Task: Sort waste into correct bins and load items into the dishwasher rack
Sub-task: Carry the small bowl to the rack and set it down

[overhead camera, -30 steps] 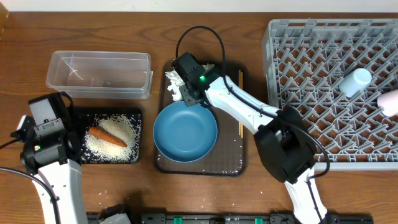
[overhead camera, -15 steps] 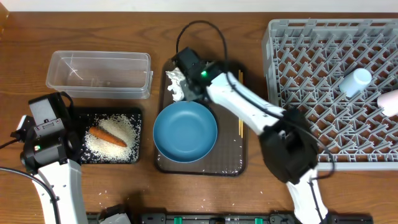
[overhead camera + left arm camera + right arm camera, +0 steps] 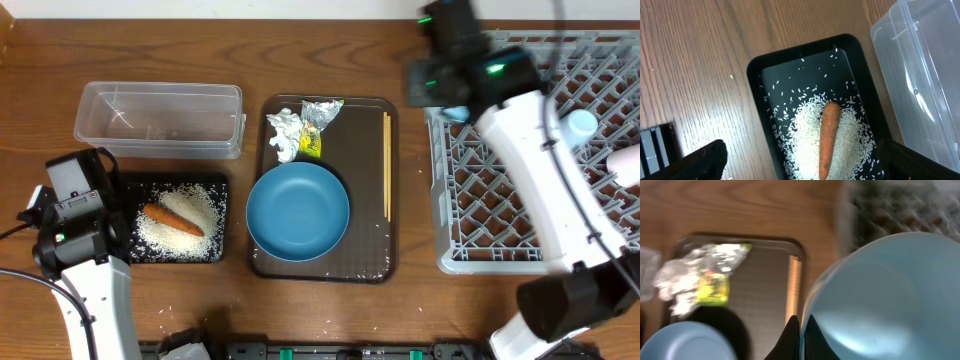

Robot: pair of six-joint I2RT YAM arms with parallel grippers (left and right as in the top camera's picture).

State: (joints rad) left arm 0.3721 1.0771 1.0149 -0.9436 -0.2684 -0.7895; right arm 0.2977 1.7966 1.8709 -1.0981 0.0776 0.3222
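Dishwasher rack (image 3: pixel 470 200) takes up the whole 3 o'clock side of the table. I hold my right gripper (image 3: pixel 801 330) over its corner toward 12 o'clock, because that is where dishes belong. At the centre lies the brown tray (image 3: pixel 360 150), which I judge to be the source of both the dishes and the litter. The big blue bowl (image 3: pixel 298 212) sits on its 6 o'clock half, upright and not yet loaded.

The clear tub (image 3: pixel 160 90) stands at 10 o'clock, and I can't make out anything in it. The black tray (image 3: pixel 215 250) lies at 8 o'clock, and my left gripper (image 3: pixel 802 155) hangs above it, spread wide and carrying nothing.

My right fingers are pinched tight on the rim of the small bowl (image 3: pixel 880 295). I judge that this edge grip lets it hang so it can slot between the pegs. The wrist view is blurred, so I can't tell how much it tilts.

A white cup (image 3: pixel 580 125) rests in the rack at 2 o'clock. The chopsticks (image 3: pixel 387 165) lie along the brown tray's 3 o'clock edge. The paper (image 3: pixel 283 135) and wrapper (image 3: pixel 320 115) touch each other at the tray's 11 o'clock corner, unsorted and likely meant for the tub. The carrot (image 3: pixel 173 218) lies on the rice (image 3: pixel 195 205) in the black tray, so food scraps go there.
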